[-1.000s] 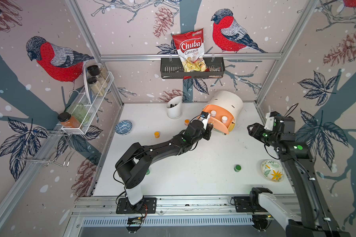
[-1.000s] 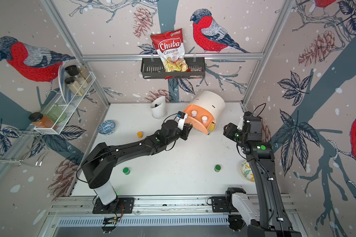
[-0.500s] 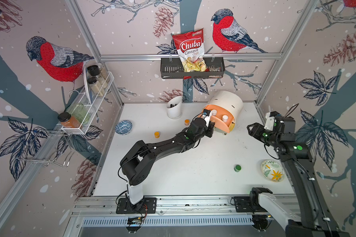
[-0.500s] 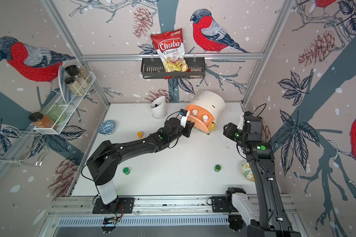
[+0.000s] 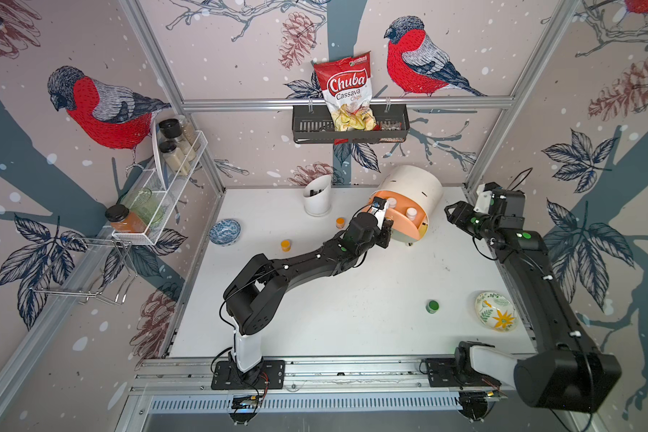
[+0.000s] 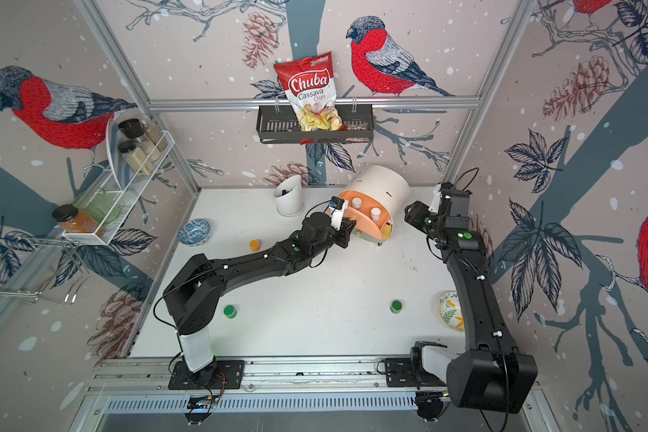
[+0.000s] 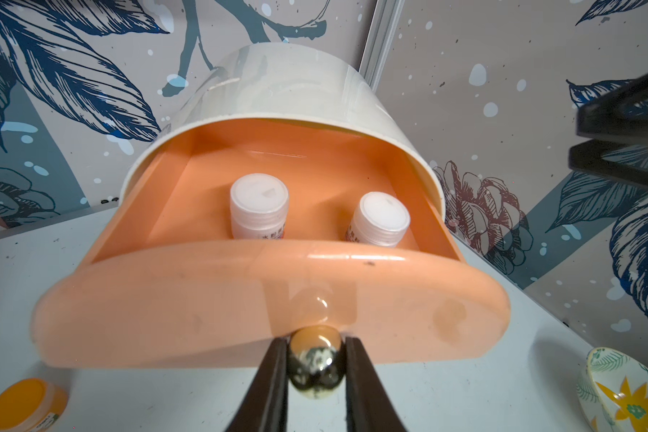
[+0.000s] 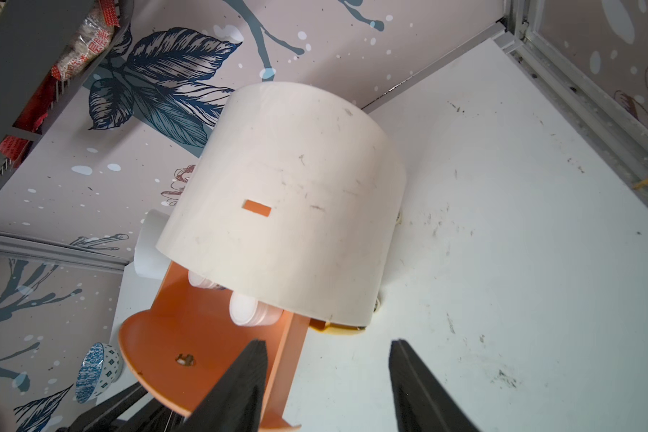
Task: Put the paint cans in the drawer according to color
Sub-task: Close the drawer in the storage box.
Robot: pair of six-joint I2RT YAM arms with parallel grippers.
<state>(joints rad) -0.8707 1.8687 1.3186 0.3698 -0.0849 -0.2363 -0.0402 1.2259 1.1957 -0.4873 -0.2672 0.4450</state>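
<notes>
Left claw (image 7: 315, 342) clamped tight on the shiny round metal knob (image 7: 315, 374) of the glossy peach drawer (image 7: 203, 310), drawn out of the smooth white barrel chest (image 5: 412, 187) at upper centre in both top views. Inside, two ribbed-lidded white paint cans (image 7: 259, 202), upright and apart. Right claw (image 8: 326, 343) parted and empty, near the chest.

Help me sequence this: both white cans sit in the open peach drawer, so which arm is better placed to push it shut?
Left, probably: the left pincer is shut on the knob of the peach drawer. The right pincer hangs open beside the chest, holding nothing.
</notes>
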